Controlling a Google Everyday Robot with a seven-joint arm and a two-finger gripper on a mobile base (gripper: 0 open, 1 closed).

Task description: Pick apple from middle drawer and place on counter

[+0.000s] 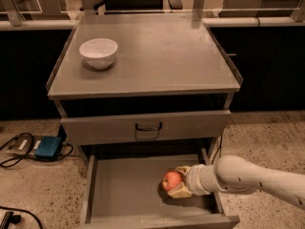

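The apple (172,180), small and red-orange, is above the floor of the open middle drawer (124,190), right of its middle. My gripper (178,182) reaches in from the right on a white arm, its pale fingers (181,191) closed around the apple from above and below. The apple is being lifted off the drawer floor. The counter (157,56) is the broad grey top above.
A white bowl (98,51) stands on the counter's left side. The upper drawer front with a dark loop handle (148,127) is closed. A blue box with cables (47,147) lies on the speckled floor to the left. Dark cabinets stand behind.
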